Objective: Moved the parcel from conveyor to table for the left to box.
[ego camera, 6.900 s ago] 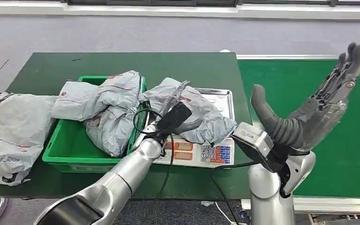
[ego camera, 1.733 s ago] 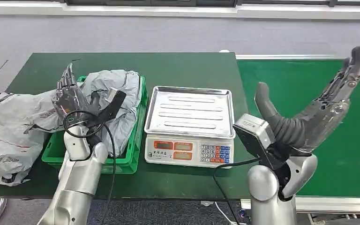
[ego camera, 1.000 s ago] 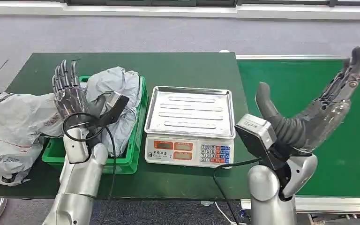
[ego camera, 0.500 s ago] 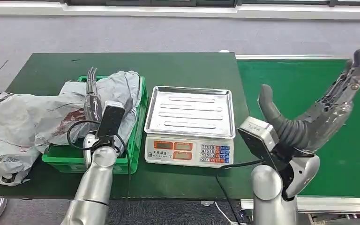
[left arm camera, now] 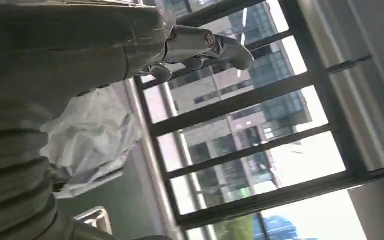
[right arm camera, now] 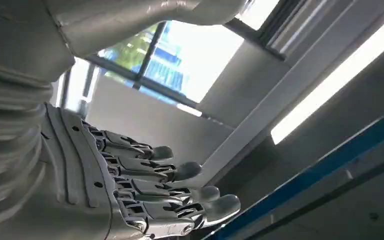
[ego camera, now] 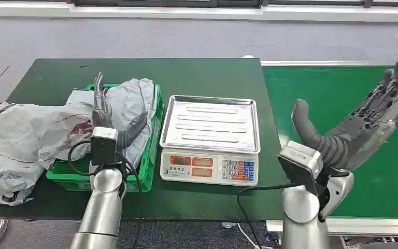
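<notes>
A crumpled grey parcel point(ego camera: 124, 101) lies in the green crate point(ego camera: 150, 155) at the table's left, draped over the crate's left rim. My left hand point(ego camera: 106, 116) is raised upright in front of the crate, fingers apart, holding nothing; the parcel point(left arm camera: 87, 140) shows beyond it in the left wrist view. My right hand point(ego camera: 357, 127) is lifted over the green conveyor point(ego camera: 331, 93), palm up, fingers spread and empty, as the right wrist view also shows of the hand point(right arm camera: 130, 185).
A weighing scale point(ego camera: 210, 137) with a bare steel tray stands right of the crate. A big grey sack point(ego camera: 10, 145) lies at the table's left edge. The far edge of the green table point(ego camera: 186, 72) is bare.
The parcel went from the scale into the crate and my left hand let it go. Over the last second that hand turned and drew back toward me; the right hand dipped slightly.
</notes>
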You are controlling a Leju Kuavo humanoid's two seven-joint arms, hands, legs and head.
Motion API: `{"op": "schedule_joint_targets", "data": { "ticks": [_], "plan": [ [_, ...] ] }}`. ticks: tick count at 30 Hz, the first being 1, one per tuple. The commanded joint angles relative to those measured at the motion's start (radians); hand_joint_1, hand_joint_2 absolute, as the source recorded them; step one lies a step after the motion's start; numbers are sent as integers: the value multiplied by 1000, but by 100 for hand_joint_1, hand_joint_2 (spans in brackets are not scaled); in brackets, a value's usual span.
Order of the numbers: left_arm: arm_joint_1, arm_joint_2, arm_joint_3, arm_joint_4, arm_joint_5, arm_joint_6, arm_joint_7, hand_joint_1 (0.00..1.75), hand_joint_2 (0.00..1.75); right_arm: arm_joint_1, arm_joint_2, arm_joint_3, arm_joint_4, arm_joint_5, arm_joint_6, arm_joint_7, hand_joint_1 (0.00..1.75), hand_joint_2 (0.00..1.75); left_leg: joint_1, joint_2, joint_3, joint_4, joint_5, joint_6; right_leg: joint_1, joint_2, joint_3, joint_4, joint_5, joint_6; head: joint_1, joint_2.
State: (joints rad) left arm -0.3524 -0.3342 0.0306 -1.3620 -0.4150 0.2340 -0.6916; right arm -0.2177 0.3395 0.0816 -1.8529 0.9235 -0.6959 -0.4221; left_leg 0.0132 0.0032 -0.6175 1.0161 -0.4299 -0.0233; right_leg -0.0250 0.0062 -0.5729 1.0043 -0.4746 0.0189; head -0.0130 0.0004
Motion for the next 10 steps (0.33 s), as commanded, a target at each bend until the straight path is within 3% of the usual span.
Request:
{"op": "schedule_joint_targets", "data": {
  "ticks": [1, 4, 10],
  "plan": [
    [216, 123, -244, -447, 320, -150, -7, 0, 175, 50, -6, 286, 268, -371, 73, -276, 0, 175, 1, 10, 8, -5, -2, 0, 1, 9, 5, -5, 1, -3, 0, 0],
    [261, 124, -259, -523, 373, -227, -7, 0, 175, 51, -48, 366, 229, -440, 142, -276, 0, 175, 0, 8, 6, -4, -3, 0, 1, 7, 3, -2, 0, -3, 0, 0],
    [261, 124, -259, -523, 373, -227, -7, 0, 175, 51, -48, 366, 229, -440, 142, -276, 0, 175, 1, 1, 6, -4, -2, 0, 2, 0, 5, -3, -2, -3, 0, 0]
  ]
}}
